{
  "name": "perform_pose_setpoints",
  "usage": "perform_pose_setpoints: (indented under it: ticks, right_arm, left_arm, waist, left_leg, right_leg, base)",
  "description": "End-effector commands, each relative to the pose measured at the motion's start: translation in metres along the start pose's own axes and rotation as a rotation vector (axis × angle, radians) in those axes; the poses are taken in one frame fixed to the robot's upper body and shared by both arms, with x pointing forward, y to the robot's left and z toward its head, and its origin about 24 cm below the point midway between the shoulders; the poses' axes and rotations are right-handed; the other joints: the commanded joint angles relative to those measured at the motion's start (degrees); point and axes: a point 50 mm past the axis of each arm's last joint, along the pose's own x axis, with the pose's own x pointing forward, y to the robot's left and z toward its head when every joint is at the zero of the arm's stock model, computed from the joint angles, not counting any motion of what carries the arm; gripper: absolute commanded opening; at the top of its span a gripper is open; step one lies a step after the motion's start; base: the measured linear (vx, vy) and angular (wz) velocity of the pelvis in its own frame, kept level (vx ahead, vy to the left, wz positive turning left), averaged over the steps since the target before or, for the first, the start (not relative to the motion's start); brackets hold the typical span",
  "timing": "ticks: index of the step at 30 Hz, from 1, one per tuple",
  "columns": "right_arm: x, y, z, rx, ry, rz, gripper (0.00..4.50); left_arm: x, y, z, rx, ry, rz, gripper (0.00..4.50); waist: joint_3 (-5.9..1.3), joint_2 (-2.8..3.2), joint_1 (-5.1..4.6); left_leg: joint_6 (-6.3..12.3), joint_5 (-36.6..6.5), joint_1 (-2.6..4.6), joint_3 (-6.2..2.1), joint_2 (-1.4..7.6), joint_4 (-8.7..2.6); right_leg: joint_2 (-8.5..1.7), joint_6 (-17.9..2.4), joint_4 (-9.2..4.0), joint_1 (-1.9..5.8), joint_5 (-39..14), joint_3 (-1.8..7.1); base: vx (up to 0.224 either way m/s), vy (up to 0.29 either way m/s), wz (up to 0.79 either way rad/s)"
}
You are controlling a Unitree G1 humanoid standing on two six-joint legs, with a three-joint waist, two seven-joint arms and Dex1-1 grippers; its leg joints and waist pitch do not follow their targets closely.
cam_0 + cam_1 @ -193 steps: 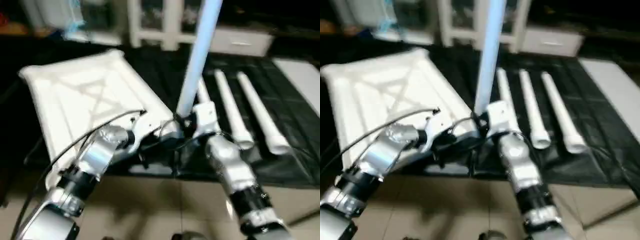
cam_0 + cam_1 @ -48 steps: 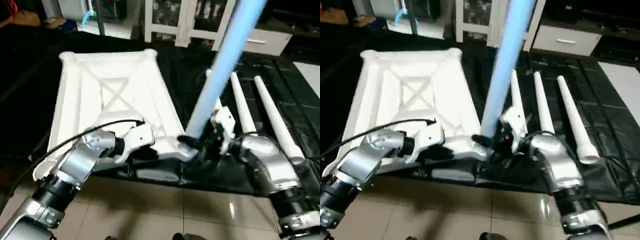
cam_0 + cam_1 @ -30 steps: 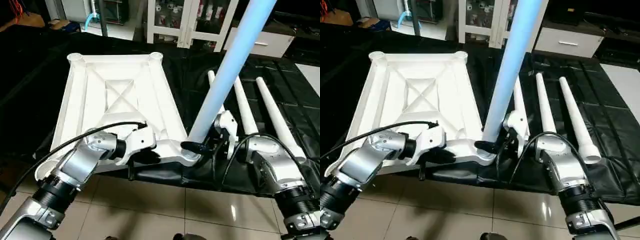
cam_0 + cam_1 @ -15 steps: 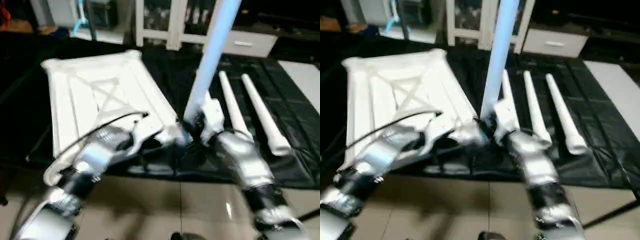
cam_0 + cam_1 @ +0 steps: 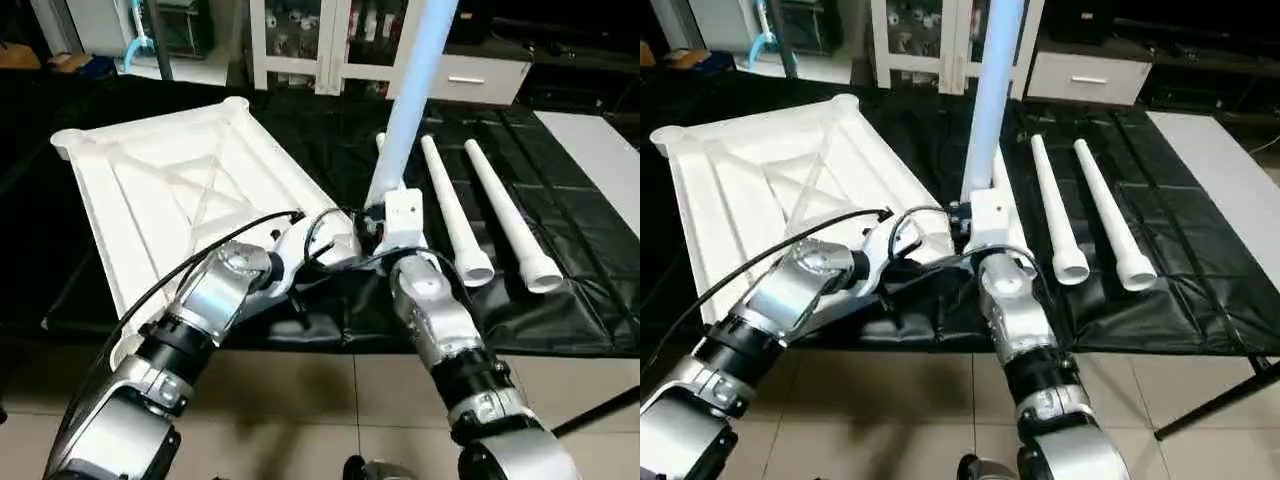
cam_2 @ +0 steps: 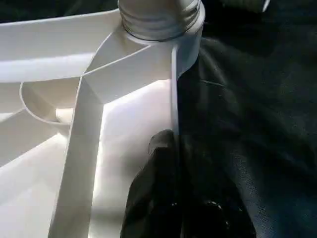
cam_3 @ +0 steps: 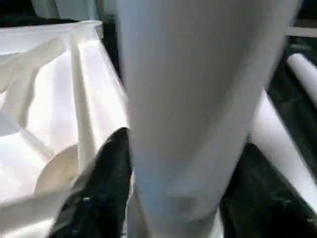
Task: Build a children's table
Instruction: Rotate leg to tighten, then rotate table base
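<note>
A black mat (image 5: 560, 290) covers the low work surface, with beige floor tiles (image 5: 330, 400) in front of it and a white glass-door cabinet (image 5: 330, 40) against the far wall.

The right gripper (image 7: 168, 198) stands at the near right corner of the table top; in its wrist view a black finger (image 7: 106, 178) lies on each side of the upright leg (image 5: 410, 100), clamped around the leg's lower end. That leg rises out of the corner socket (image 6: 161, 20), tilting slightly to the right, and runs past the top edge of the head views.

The left gripper (image 6: 171, 198) sits just left of that corner. Its black fingers (image 6: 153, 183) are pressed together on the thin side wall of the table top (image 5: 160, 200), one inside the rim and one outside over the mat, a little way from the socket.

The white plastic top lies upside down on the left half of the mat, X-shaped ribs facing up, its long axis angled away to the left, with round sockets visible at the far corners. Two loose legs (image 5: 455, 215) lie side by side on the mat to the right of the upright one, wide ends nearest the robot. A third one (image 5: 1000, 190) lies partly hidden behind the upright leg.
</note>
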Motion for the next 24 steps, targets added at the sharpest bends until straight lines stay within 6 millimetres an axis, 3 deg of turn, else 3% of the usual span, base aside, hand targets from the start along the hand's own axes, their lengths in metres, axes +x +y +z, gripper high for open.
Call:
perform_pose_setpoints:
  ticks: [1,4,9,11,12,14,15,16,19,22,24]
  right_arm:
    - [-0.002,-0.007,0.008,0.025,-0.049,-0.003,2.77]
    - [-0.006,-0.01,0.013,0.013,-0.087,0.029,3.15]
    - [-0.019,-0.012,0.011,-0.027,-0.086,0.109,3.52]
    - [-0.024,-0.012,0.009,-0.043,-0.076,0.139,3.68]
    - [-0.032,-0.011,0.006,-0.078,-0.06,0.185,3.78]
    - [-0.045,-0.011,0.001,-0.111,-0.044,0.238,3.78]
    - [-0.058,-0.013,-0.003,-0.132,-0.03,0.261,3.78]
    - [-0.063,-0.015,-0.006,-0.132,-0.021,0.26,3.78]
    - [-0.071,-0.021,-0.013,-0.132,0.0,0.227,3.78]
    - [-0.075,-0.02,-0.019,-0.138,0.019,0.21,3.78]
    - [-0.077,-0.019,-0.019,-0.139,0.022,0.212,3.78]
  left_arm:
    - [-0.003,0.01,-0.016,-0.007,0.083,0.056,0.0]
    - [-0.004,0.012,-0.018,-0.001,0.091,0.064,0.0]
    - [-0.007,0.019,-0.019,0.01,0.092,0.093,0.0]
    - [-0.007,0.021,-0.019,0.013,0.09,0.104,0.0]
    - [-0.009,0.025,-0.02,0.027,0.096,0.124,0.0]
    - [-0.011,0.035,-0.02,0.042,0.102,0.175,0.0]
    - [-0.014,0.048,-0.02,0.079,0.107,0.25,0.0]
    - [-0.016,0.055,-0.02,0.103,0.107,0.286,0.0]
    - [-0.02,0.068,-0.018,0.146,0.099,0.367,0.0]
    - [-0.026,0.082,-0.017,0.196,0.129,0.44,0.0]
    - [-0.027,0.083,-0.016,0.209,0.128,0.445,0.0]
  waist:
    - [-3.6,0.96,-0.21]
    - [-3.63,0.97,0.03]
    - [-3.73,0.82,0.56]
    - [-3.92,0.74,0.87]
    - [-3.72,0.76,1.04]
    - [-3.86,0.82,1.5]
    - [-3.85,1.19,1.47]
    - [-4.07,0.83,1.5]
    - [-4.44,0.85,1.09]
    - [-4.43,1.48,0.88]
    - [-4.49,1.24,0.83]
  left_leg:
    - [0.04,-29.85,0.22,-0.23,0.52,-5.18]
    - [0.8,-26.98,0.14,0.35,0.52,-5.03]
    - [1.32,-25.27,0.14,0.74,0.48,-4.85]
    - [1.67,-22.99,-0.05,0.83,0.58,-4.9]
    - [2.08,-22.65,-0.4,0.83,0.37,-5.02]
    - [2.28,-21.82,-0.24,0.97,0.41,-4.98]
    - [2.32,-21.34,-0.43,0.89,0.36,-5.04]
    - [2.52,-21.45,-0.34,0.91,0.23,-4.9]
    - [2.46,-18.53,-1.56,0.46,0.12,-4.99]
    - [2.95,-19.09,-0.7,0.81,0.08,-4.62]
    - [3.25,-19.5,-0.48,0.95,0.03,-4.51]
  right_leg:
    - [-2.72,-6.59,-3.56,2.12,-28.55,1.61]
    - [-2.69,-8.1,-3.2,1.92,-26.02,2.18]
    - [-2.63,-8.27,-3.04,1.86,-27.09,2.63]
    - [-2.58,-8.79,-2.68,2.05,-24.65,2.95]
    - [-2.13,-8.33,-2.8,2.34,-25.0,2.75]
    - [-2.24,-7.72,-2.95,2.38,-24.78,2.98]
    - [-2.14,-7.52,-2.94,2.45,-24.42,2.94]
    - [-2.0,-6.93,-3.01,2.45,-24.1,2.94]
    - [-2.16,-6.65,-2.37,3.38,-21.9,2.8]
    - [-2.13,-8.79,-2.54,2.72,-20.28,2.89]
    - [-1.98,-9.07,-2.74,2.56,-20.4,2.88]
  base:
    - [0.0,0.0,0.0]
    - [0.0,0.0,0.0]
    - [0.0,0.0,0.0]
    - [0.0,0.0,0.0]
    - [0.0,0.0,0.0]
    - [0.0,0.0,0.0]
    - [0.0,0.0,0.0]
    - [0.0,0.0,0.0]
    - [0.0,0.0,0.0]
    - [0.0,0.0,0.0]
    - [0.0,0.0,0.0]
